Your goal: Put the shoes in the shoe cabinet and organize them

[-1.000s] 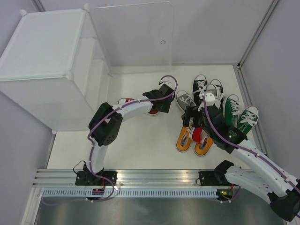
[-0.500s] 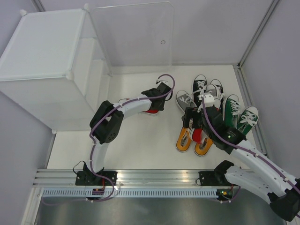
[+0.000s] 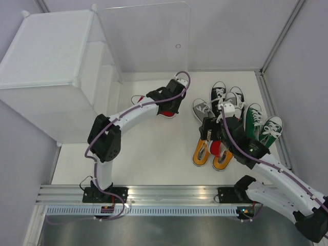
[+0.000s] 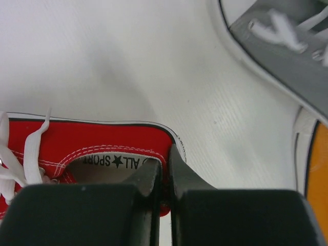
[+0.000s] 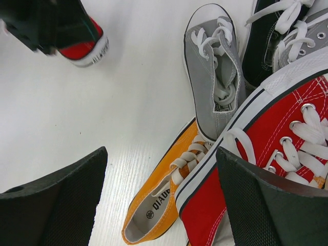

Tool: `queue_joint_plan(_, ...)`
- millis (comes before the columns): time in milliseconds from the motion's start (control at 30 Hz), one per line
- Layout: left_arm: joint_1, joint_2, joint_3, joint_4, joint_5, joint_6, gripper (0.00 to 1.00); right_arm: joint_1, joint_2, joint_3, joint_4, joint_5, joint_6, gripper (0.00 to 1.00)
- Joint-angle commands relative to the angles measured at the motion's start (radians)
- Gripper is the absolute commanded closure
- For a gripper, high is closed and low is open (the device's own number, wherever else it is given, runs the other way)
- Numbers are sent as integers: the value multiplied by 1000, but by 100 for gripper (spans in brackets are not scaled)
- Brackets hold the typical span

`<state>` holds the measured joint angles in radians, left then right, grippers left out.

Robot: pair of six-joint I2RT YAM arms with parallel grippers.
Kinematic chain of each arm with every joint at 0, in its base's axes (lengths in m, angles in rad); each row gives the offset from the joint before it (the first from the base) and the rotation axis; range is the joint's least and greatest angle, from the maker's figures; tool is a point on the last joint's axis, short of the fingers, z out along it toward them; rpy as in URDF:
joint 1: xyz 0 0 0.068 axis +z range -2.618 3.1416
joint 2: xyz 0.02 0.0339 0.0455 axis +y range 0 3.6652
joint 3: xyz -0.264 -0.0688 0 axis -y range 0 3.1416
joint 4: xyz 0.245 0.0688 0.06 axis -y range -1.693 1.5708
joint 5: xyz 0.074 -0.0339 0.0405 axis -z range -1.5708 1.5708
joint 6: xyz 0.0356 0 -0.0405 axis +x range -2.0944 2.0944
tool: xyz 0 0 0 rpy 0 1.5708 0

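The left gripper is clamped shut on the heel rim of a red shoe near the middle of the table, just right of the shoe cabinet at far left. The right gripper is held wide open, gripping nothing, above the orange shoe, grey shoe and second red shoe heaped at right.

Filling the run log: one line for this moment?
left fingers: shut on red shoe heel | right fingers: open over shoe pile | cabinet door: open
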<state>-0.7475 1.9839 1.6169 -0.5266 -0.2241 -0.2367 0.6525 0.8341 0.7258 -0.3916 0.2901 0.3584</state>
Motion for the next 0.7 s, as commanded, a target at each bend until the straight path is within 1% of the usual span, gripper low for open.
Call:
queue_joint_plan(0, 37, -152, 187, -33, 0, 204, 98, 1, -24, -5, 34, 17, -6, 10)
queue_joint_plan(33, 45, -158, 219, -53, 0, 226, 98, 1, -24, -5, 34, 17, -6, 10)
queue_joint_plan(67, 57, -158, 291, -68, 0, 279, 98, -1, -24, -6, 34, 17, -6, 10)
queue_joint_plan(133, 77, -149, 360, -114, -23, 331, 98, 1, -23, -9, 37, 17, -6, 11)
queue_joint_plan(167, 85, -146, 430, -127, -26, 344, 98, 1, -21, -9, 37, 15, -6, 10)
queue_joint_plan(200, 92, -142, 464, -150, -29, 356, 98, 1, -18, -11, 37, 17, -6, 10)
queue_joint_plan(367, 155, -116, 647, -158, -21, 450, 98, 1, -4, -14, 39, 12, -4, 11)
queue_joint_plan(500, 210, -93, 733, -156, 20, 504, 98, 2, 3, -23, 45, 1, -3, 11)
queue_joint_plan(533, 247, -86, 754, -154, 40, 511, 98, 2, 5, -25, 49, 0, -3, 11)
queue_joint_plan(600, 286, -67, 771, -148, 104, 516, 98, 2, 14, -25, 48, -3, -4, 11)
queue_joint_plan(667, 333, -50, 784, -122, 129, 540, 98, 1, 23, -25, 49, -11, -3, 11)
